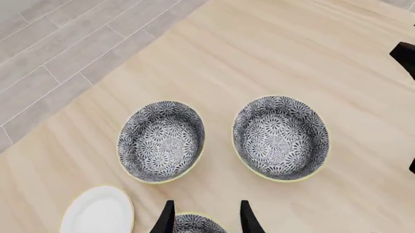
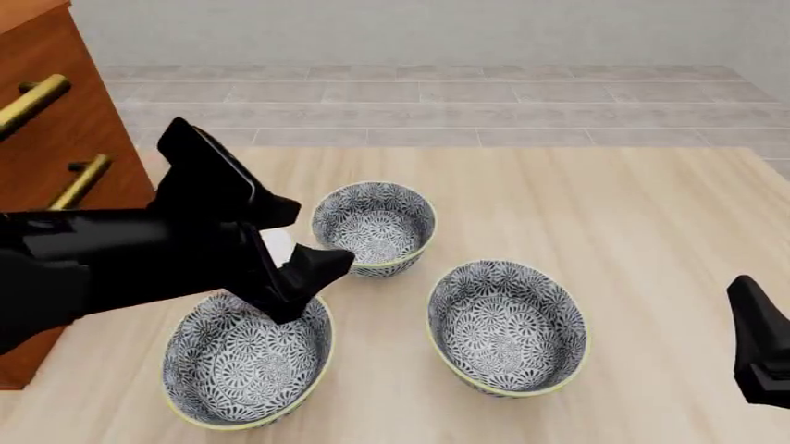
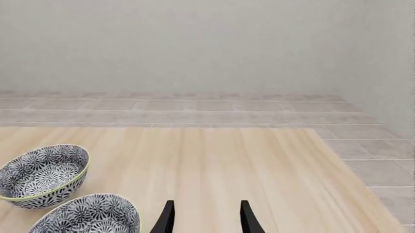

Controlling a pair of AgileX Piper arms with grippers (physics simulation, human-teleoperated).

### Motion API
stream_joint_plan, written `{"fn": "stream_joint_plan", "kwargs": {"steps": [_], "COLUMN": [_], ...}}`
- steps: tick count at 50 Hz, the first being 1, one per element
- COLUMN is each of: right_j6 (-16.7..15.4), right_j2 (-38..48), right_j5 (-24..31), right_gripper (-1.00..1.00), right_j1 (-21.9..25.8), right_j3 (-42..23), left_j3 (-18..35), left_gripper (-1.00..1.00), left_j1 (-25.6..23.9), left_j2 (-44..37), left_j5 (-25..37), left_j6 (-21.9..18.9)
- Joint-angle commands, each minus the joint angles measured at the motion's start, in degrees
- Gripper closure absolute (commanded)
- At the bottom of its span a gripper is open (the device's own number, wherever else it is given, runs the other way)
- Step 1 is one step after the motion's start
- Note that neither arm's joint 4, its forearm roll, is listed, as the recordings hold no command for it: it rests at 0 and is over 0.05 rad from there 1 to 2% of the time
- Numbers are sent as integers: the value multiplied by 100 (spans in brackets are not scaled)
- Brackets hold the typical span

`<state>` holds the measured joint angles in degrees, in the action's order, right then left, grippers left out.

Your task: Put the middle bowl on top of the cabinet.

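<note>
**Left pincer over near-left bowl**

Reddish-brown wooden cabinet [image 2: 43, 139] w/ brass bar handles at far left. Left pincer [image 2: 296, 277], fingers apart, empty, hovers above near-left floral bowl [image 2: 247, 365]. Middle grey-and-white floral bowl [image 2: 373, 225] sits on pale wood worktop [image 2: 617, 213], behind. Third bowl [image 2: 508, 326] right. Right pincer [image 3: 204, 218] apart, empty.

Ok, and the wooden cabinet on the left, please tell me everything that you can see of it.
The cabinet shows only in the front view, cut off by the left edge. It looks like reddish-brown wood, standing upright, with two brass bar handles on its drawer fronts. The black left arm crosses in front of its lower part. Only a corner of its top is in view.
</note>
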<state>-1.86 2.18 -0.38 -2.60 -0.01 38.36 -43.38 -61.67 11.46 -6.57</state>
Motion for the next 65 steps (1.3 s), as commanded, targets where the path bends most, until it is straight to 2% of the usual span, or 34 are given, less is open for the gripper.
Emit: {"fn": "stream_joint_plan", "kwargs": {"steps": [1,7,9,11,28,46,65], "right_j6": [-1,-15,-8,-13,-15,-3,7], "right_j2": [21,37,40,66,150,102,432], "right_j5": [-18,-27,-31,-58,-112,-53,-291], "right_gripper": [-100,-100,-100,-100,-100,-100,-100], "right_j1": [-21,-40,-48,-52,-103,-177,-157], "right_j3": [0,0,0,0,-3,-3,0], "left_j3": [202,323,411,410,588,784,930], "left_gripper": [-100,-100,-100,-100,-100,-100,-100], "left_j1": [-201,-164,-348,-247,-323,-532,-655], "left_j2": [-367,-672,-817,-836,-1291,-1740,-2133], "left_j5": [-57,-178,-148,-200,-305,-457,-632], "left_j6": [162,249,393,276,126,302,536]}}
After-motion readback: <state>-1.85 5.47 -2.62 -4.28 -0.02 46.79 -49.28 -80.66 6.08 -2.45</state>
